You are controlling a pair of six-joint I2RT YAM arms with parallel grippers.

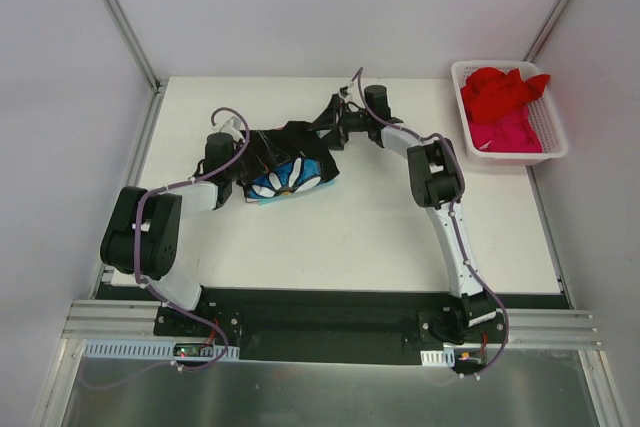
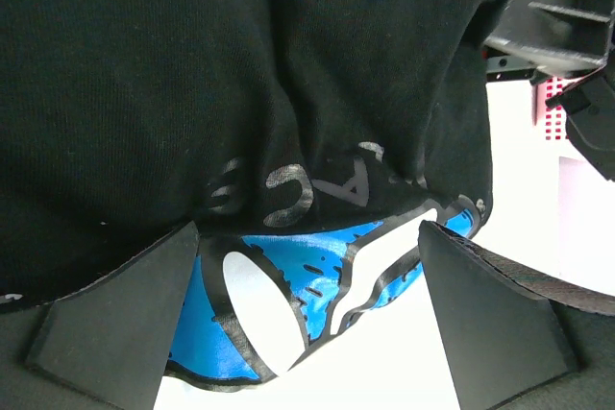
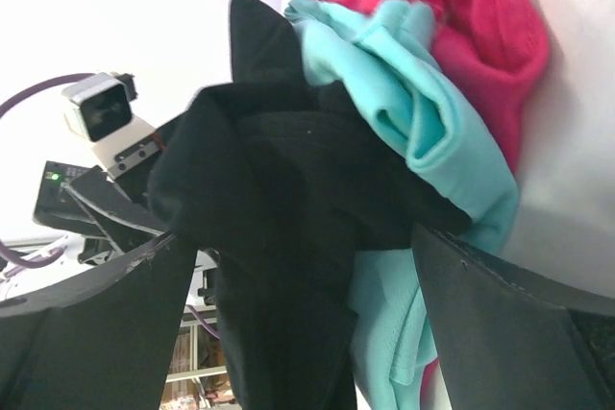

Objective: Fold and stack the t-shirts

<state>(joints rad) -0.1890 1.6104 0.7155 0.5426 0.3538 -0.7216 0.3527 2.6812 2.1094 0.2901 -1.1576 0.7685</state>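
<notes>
A black t-shirt (image 1: 300, 142) with a blue-and-white flower print (image 1: 290, 177) lies bunched at the back middle of the table. My left gripper (image 1: 252, 169) is at its left edge and open. In the left wrist view the print (image 2: 317, 266) lies between the wide-apart fingers (image 2: 115, 324), under the black cloth (image 2: 192, 74). My right gripper (image 1: 325, 127) is at the shirt's right end, also open. In the right wrist view black cloth (image 3: 279, 199) hangs between its fingers (image 3: 509, 333), with a teal t-shirt (image 3: 423, 112) and a pink one (image 3: 480, 16) beside it.
A white slotted basket (image 1: 459, 87) stands at the back right corner and holds a red t-shirt (image 1: 500, 92) and a pink one (image 1: 510, 134). White walls and metal rails close in the table on three sides.
</notes>
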